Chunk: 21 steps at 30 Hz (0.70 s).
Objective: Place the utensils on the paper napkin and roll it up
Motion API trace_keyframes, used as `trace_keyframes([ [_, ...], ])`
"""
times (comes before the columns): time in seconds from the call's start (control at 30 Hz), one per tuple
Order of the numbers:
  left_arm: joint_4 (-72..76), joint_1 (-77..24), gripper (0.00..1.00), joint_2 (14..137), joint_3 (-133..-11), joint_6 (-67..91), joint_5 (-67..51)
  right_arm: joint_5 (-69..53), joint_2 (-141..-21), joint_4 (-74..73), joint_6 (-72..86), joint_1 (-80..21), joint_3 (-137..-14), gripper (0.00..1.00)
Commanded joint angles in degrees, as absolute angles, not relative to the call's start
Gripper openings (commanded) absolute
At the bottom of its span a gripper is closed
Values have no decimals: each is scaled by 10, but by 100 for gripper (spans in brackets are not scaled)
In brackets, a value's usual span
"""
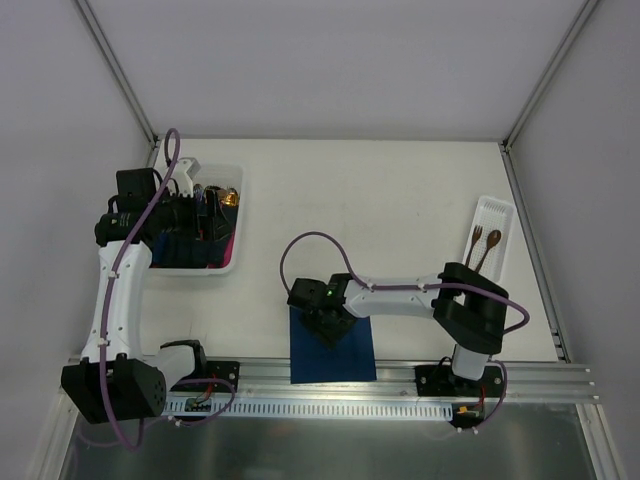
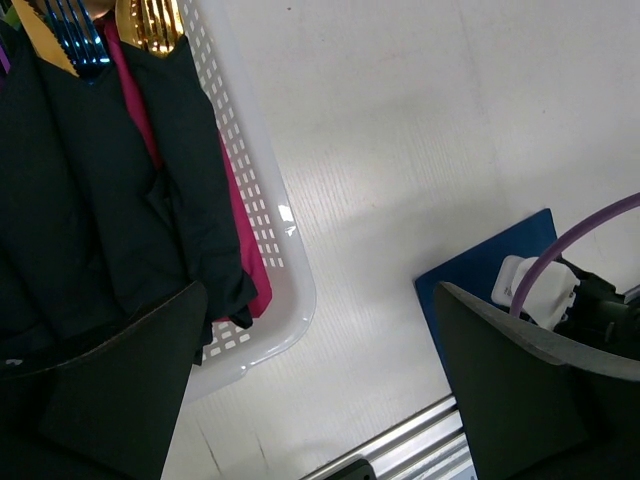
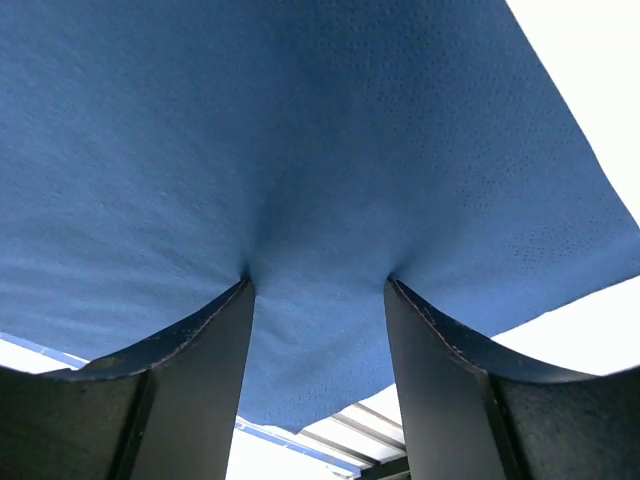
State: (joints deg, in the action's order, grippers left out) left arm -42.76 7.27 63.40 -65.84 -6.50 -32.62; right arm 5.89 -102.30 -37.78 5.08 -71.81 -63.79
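Observation:
The navy blue paper napkin (image 1: 335, 355) lies flat near the table's front edge, also in the left wrist view (image 2: 480, 268) and filling the right wrist view (image 3: 320, 130). My right gripper (image 1: 328, 325) stands on it, open, with both fingertips (image 3: 235, 300) pressed into the paper and nothing between them. A gold-bronze fork (image 1: 474, 240) and spoon (image 1: 490, 245) lie in a narrow white tray (image 1: 497, 212) at the right. My left gripper (image 1: 203, 225) hovers over the white basket (image 1: 222, 268), open and empty (image 2: 320, 292).
The basket (image 2: 290, 290) at the left holds dark napkins (image 2: 90, 200), a magenta-pink napkin (image 2: 245, 255) and gold cutlery (image 2: 150, 20). A metal rail (image 1: 400, 380) runs along the front edge. Frame posts stand at the back corners.

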Motion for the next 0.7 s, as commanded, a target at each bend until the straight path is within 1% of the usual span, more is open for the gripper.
trace_keyframes([
  [0.0,-430,87,99,638,-678,-68,-357,48,-1035,-365,4,-706,-637,58],
  [0.13,-430,98,99,646,-680,-72,-369,32,-1042,-364,-74,-653,-638,57],
  [0.4,-430,144,99,676,-690,-83,-415,47,-1029,-363,-250,-565,-676,55],
  [0.53,-430,164,99,697,-699,-88,-442,54,-1033,-365,-347,-535,-731,56],
  [0.67,-430,172,99,697,-708,-90,-439,82,-1020,-384,-366,-530,-790,57],
])
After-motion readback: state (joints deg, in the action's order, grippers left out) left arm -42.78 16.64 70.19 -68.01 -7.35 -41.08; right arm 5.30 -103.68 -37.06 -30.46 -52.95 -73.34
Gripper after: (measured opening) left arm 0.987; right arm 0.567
